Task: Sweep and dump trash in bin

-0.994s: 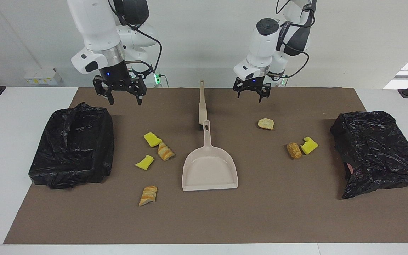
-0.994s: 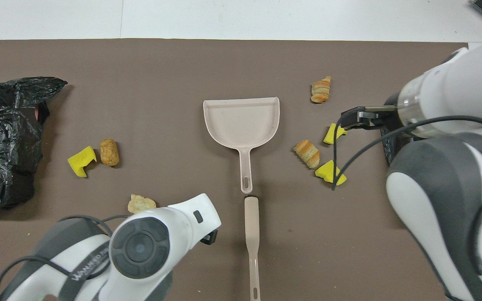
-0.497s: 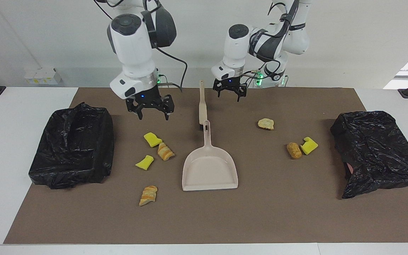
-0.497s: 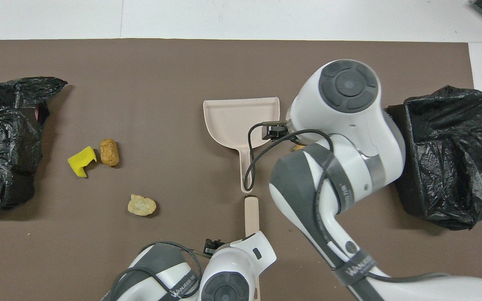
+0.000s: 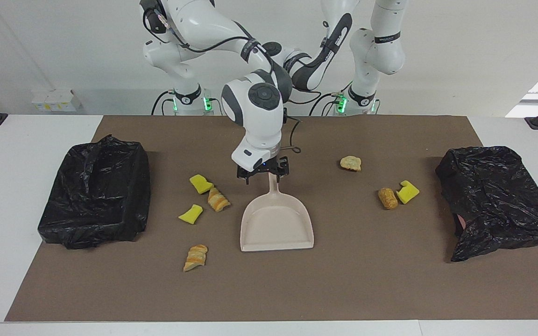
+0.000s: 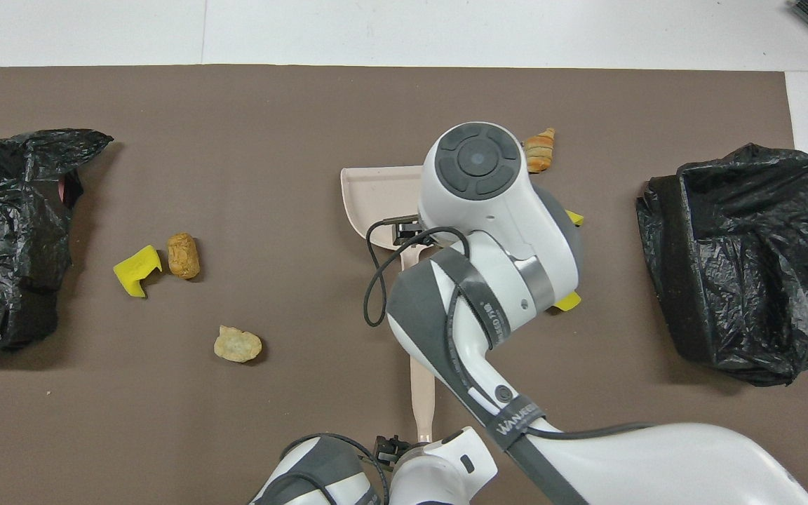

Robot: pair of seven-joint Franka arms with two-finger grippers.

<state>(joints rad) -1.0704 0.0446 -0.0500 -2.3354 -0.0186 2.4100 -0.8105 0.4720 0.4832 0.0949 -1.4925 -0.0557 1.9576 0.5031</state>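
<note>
Facing view: the right gripper (image 5: 263, 176) has swung in from near the black bin (image 5: 96, 193) and now hangs, jaws spread and empty, over the dustpan (image 5: 276, 224) handle (a pickup looks next). Overhead view: the left gripper (image 6: 393, 449), open and empty, has come over the brush (image 6: 421, 393) handle, while the trash (image 6: 183, 254) lies unswept on the mat (image 6: 306, 421).

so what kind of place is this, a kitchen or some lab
Most likely a robotics lab, not a kitchen: two white arms are mounted at a white table covered by a brown mat, with staged scraps, a beige dustpan and bag-lined bins laid out.
</note>
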